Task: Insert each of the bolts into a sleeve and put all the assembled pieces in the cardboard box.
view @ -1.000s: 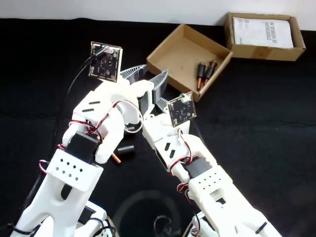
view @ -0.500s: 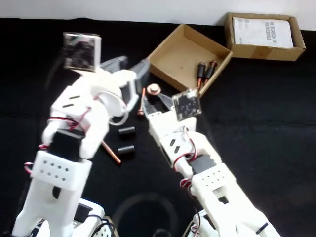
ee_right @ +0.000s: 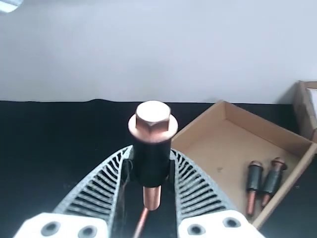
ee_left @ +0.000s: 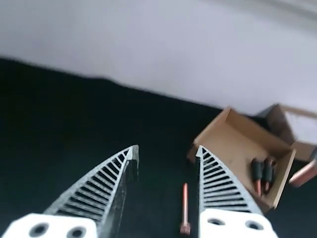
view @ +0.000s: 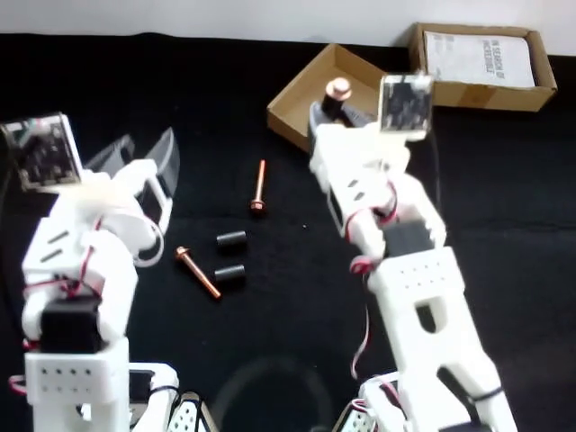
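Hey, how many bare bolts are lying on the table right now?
2. One bare bolt lies just short of the cardboard box; the other bolt lies beside two loose sleeves. Arms might hide more.

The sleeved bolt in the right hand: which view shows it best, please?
The right wrist view: the sleeved bolt shows whole, head to tip, close up. The high view gives mostly its head; the left wrist view, likely one end.

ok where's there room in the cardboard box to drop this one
The cardboard box floor is bare across its middle and on the side toward the right gripper holding the sleeved bolt. Two assembled pieces crowd one wall.
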`<state>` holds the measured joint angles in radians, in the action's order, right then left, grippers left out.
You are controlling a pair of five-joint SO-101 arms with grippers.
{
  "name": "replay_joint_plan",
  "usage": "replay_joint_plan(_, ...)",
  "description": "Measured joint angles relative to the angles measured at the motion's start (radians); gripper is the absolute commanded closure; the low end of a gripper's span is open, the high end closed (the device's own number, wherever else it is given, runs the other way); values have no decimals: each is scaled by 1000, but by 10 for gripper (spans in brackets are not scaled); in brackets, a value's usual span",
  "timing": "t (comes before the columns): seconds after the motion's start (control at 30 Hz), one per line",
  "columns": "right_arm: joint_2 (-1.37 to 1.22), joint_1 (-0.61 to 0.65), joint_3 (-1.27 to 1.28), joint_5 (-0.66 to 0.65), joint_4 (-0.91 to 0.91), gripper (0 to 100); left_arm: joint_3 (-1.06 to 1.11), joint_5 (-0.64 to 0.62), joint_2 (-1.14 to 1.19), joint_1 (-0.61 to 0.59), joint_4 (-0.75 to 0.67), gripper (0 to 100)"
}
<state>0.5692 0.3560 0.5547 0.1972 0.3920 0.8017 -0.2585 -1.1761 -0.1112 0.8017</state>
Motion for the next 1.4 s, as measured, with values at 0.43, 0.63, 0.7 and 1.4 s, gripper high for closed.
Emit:
replay_joint_plan(0.43,-488,-61,-591,0,247,991,597,2,-546,-8,0,805)
replay_joint_plan(0.63,-723,-61,-807,0,394,991,713,2,-621,-57,0,805)
replay_joint_plan(0.7,-801,-63,-887,0,456,991,736,2,-621,-75,0,805)
replay_joint_plan(1.4,-1478,-169,-1594,-189,764,991,876,-2,-621,-157,18,804)
